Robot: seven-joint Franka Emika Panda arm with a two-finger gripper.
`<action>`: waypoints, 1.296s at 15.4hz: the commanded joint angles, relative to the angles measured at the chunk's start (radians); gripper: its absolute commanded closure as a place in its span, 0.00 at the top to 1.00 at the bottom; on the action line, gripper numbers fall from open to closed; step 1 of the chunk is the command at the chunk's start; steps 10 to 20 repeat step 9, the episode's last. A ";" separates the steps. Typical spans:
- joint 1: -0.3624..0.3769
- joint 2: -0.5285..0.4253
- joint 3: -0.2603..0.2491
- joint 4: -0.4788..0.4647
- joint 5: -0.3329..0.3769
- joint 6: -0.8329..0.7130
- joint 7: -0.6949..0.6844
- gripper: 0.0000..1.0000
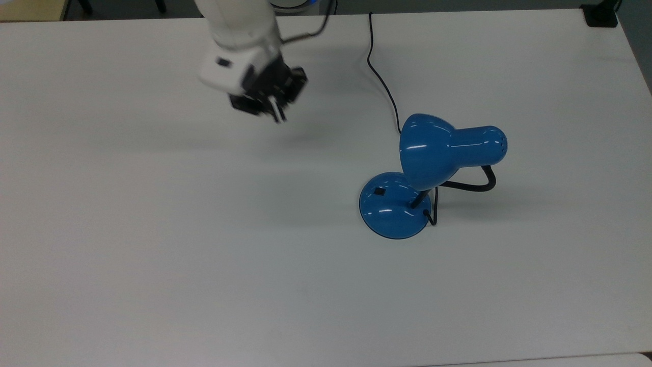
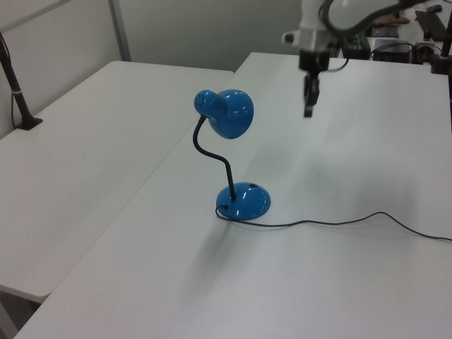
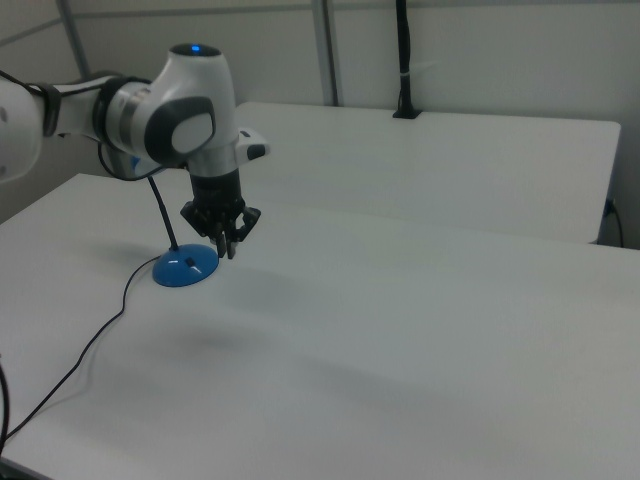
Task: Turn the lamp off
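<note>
Lamp stands apart from raised gripper

In the top view, the arm's gripper (image 1: pixel 277 113) hangs above the white table (image 1: pixel 153 255) at upper left, fingers drawn close together, holding nothing. Well to the top view's right sits the blue lamp (image 1: pixel 433 173), its round base (image 1: pixel 392 206) upright on the table, black cord (image 1: pixel 379 76) trailing away.

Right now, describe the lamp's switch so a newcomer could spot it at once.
On the white table stands a blue lamp with a round domed base. The switch is the small black square on that base's upper left in the top view, opposite the black neck: the only dark patch on the glossy blue dome.
</note>
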 commanded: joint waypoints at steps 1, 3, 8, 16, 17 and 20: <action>-0.062 -0.138 0.020 -0.038 -0.116 -0.146 0.245 0.89; -0.087 -0.163 0.022 -0.010 -0.127 -0.166 0.365 1.00; -0.101 -0.137 0.022 0.051 -0.125 -0.223 0.476 1.00; -0.101 -0.137 0.016 0.054 -0.121 -0.224 0.471 1.00; -0.101 -0.137 0.016 0.054 -0.121 -0.224 0.471 1.00; -0.101 -0.137 0.016 0.054 -0.121 -0.224 0.471 1.00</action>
